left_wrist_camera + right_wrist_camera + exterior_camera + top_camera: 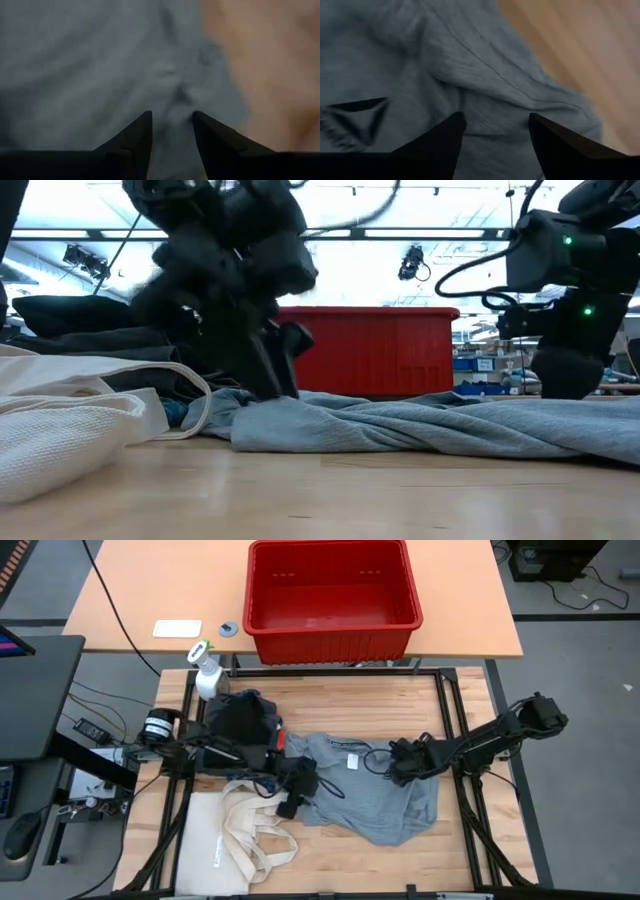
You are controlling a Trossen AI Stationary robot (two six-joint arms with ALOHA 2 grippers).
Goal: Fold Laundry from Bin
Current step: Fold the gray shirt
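High view: the bin [331,592] stands at twelve o'clock on the far table and looks empty, so unloading seems finished. The grey shirt [375,790] lies rumpled at the centre of the work table [400,850], not yet spread or folded. A stack of dark garments [243,720] sits at ten o'clock, already folded, so most of the folding is done. The left gripper [297,788] is down at the shirt's nine o'clock edge; the right gripper [400,762] is on its three o'clock half. A cream tote bag [235,835] lies at seven o'clock, its handles running close to the shirt's edge, where they could snag a drag or fold. A spray bottle [206,673] stands at ten o'clock beside the dark stack.

Low view: the shirt [420,425] runs across the table in low folds. The left gripper [275,375] presses down onto its end beside the tote [70,420]; the bin [375,350] shows red behind.

Left wrist view: the fingers [134,145] stand a little apart over grey cloth, a ridge of it rising between them. Whether they pinch it, I cannot tell.

Right wrist view: the fingers [442,145] are apart above a crease of the shirt [485,85], gripping nothing that shows.
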